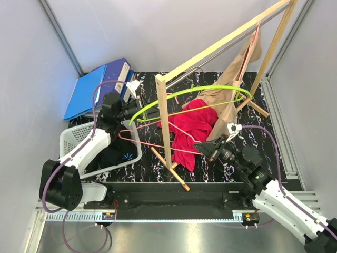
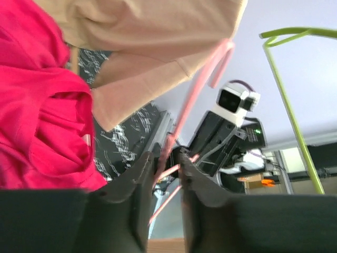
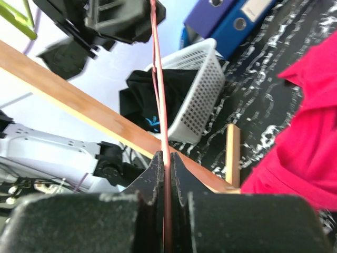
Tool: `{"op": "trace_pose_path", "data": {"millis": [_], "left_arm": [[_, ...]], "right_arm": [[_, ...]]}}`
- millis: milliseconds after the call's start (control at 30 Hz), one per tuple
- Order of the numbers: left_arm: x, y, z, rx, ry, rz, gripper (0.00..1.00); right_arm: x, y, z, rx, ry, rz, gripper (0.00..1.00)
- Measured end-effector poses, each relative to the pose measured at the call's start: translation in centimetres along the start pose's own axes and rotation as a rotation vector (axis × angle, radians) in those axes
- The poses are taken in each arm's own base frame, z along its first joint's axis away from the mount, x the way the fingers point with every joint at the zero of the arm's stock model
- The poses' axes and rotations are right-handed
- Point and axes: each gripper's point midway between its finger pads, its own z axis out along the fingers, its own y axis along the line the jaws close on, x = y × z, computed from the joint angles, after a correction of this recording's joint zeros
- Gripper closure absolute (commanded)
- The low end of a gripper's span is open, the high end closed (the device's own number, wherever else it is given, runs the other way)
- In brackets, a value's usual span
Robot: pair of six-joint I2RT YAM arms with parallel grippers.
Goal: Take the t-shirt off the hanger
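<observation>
The red t-shirt [image 1: 192,126] lies crumpled on the black mat under the wooden rack; it also shows in the left wrist view [image 2: 37,116] and the right wrist view [image 3: 305,142]. A thin pink hanger [image 1: 158,145] spans between my grippers, with one arm crossing the red cloth. My right gripper [image 1: 202,147] is shut on the hanger's rod [image 3: 158,79], which runs straight up from the right gripper's jaws [image 3: 166,158]. My left gripper [image 1: 132,112] has the hanger [image 2: 195,89] passing between its fingertips; the left gripper's jaws [image 2: 167,155] stand apart, wider than the rod.
A beige t-shirt [image 1: 231,100] hangs from the rack's top bar. A green hanger [image 1: 184,94] arches over the red shirt. The rack's wooden post [image 1: 164,116] stands between the arms. A white basket [image 1: 73,137] holding dark cloth sits left, with blue binders [image 1: 97,87] behind it.
</observation>
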Motion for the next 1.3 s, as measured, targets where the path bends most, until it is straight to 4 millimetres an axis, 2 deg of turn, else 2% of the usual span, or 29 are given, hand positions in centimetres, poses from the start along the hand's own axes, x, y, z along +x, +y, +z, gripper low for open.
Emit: {"op": "trace_pose_path", "data": {"millis": [100, 200, 367, 567, 833, 967, 1067, 1200, 1300], "left_arm": [[-0.4, 0.2, 0.2, -0.042, -0.006, 0.019, 0.37], [-0.5, 0.9, 0.1, -0.087, -0.018, 0.026, 0.32], [-0.7, 2.7, -0.3, -0.201, -0.026, 0.034, 0.31], [-0.8, 3.6, -2.0, -0.318, -0.065, 0.077, 0.31], [-1.5, 3.2, -4.0, -0.391, -0.132, 0.133, 0.31], [-1.6, 3.3, -4.7, -0.419, -0.152, 0.132, 0.31], [-2.0, 4.2, -5.5, -0.467, -0.177, 0.096, 0.34], [-2.2, 4.6, -6.2, -0.496, -0.199, 0.047, 0.46], [-2.3, 4.1, -7.3, -0.522, -0.241, 0.031, 0.62]], "right_arm": [[-0.3, -0.5, -1.0, 0.044, -0.02, -0.015, 1.0], [-0.9, -1.0, -2.6, 0.097, -0.057, -0.035, 1.0], [-2.9, -1.4, -5.1, 0.192, -0.137, -0.057, 1.0], [-5.4, -2.0, -7.3, 0.339, -0.193, -0.094, 1.0], [-8.6, -1.2, -8.2, 0.422, -0.229, -0.191, 1.0], [-10.0, 0.1, -8.9, 0.415, -0.243, -0.254, 1.0], [-11.1, 1.3, -9.5, 0.392, -0.267, -0.292, 1.0], [-11.8, 2.6, -10.5, 0.373, -0.283, -0.308, 1.0], [-11.7, 2.4, -10.9, 0.39, -0.271, -0.306, 1.0]]}}
